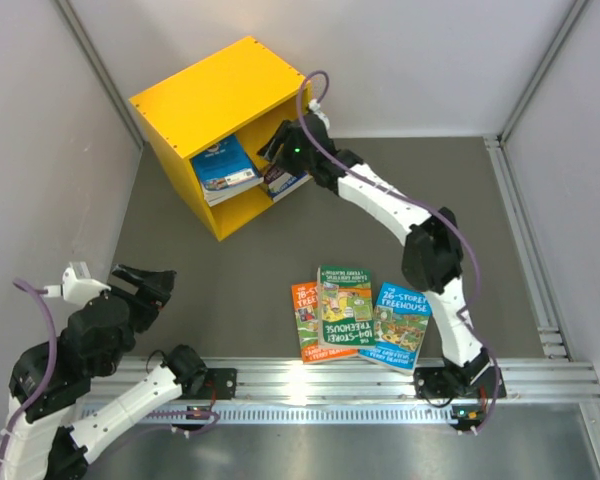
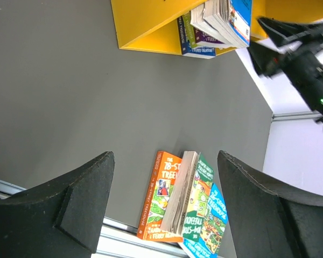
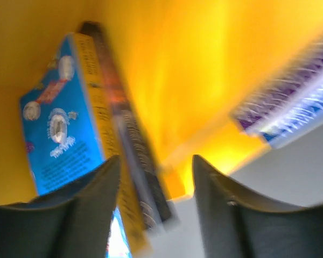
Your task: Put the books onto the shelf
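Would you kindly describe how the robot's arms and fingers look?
The left arm and right arm have white shells with black joints; a lilac cable runs along each. Their fingers are black, broad wedges. A green light glows on the right wrist.

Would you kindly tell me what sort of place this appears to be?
Likely a robot lab test cell: bare white walls around a grey table, with arms bolted to an aluminium rail.

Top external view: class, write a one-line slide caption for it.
Right end effector at the yellow shelf, books inside; three books lie on the table; left end effector open.
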`<state>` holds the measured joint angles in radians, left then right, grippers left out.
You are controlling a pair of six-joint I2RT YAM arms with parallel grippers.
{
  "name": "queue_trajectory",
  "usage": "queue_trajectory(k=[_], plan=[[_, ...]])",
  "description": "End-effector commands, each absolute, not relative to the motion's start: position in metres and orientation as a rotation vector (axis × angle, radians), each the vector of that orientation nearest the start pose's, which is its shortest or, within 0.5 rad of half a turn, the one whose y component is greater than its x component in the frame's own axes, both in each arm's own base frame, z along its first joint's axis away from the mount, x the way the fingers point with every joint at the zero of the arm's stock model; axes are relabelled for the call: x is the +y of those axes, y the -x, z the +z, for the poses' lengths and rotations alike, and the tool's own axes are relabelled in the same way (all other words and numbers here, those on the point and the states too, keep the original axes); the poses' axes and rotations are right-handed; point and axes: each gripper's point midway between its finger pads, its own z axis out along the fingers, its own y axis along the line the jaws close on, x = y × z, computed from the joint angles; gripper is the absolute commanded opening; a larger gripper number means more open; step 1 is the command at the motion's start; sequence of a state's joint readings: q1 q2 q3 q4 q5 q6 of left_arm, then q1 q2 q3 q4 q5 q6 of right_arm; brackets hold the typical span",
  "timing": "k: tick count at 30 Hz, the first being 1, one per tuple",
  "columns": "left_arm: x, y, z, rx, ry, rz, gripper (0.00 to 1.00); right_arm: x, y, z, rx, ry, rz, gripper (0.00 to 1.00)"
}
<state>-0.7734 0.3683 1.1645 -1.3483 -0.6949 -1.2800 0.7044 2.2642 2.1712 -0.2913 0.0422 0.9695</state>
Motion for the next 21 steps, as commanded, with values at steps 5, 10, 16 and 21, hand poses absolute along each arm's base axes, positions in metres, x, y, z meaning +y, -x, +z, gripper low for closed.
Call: queue_trajectory(k=[5,10,16,21], plan=[[-0.009,-0.129,0.278,1.875,0.845,-0.495,0.83,0.295,-0.505,0.318,1.919,-0.428,0.885,0.76],[-0.031,-0.147,0.28,1.911,0.77,-0.473,0.84,0.218,-0.468,0.336,1.895,-0.507,0.833,0.87],[-0.088,-0.173,0.255,2.043,0.662,-0.536,0.84,0.19,-0.393,0.266,2.096,-0.516,0.824,1.0],[-0.138,-0.19,0.231,2.159,0.584,-0.616,0.83,0.203,-0.322,0.192,2.358,-0.448,0.951,1.0]])
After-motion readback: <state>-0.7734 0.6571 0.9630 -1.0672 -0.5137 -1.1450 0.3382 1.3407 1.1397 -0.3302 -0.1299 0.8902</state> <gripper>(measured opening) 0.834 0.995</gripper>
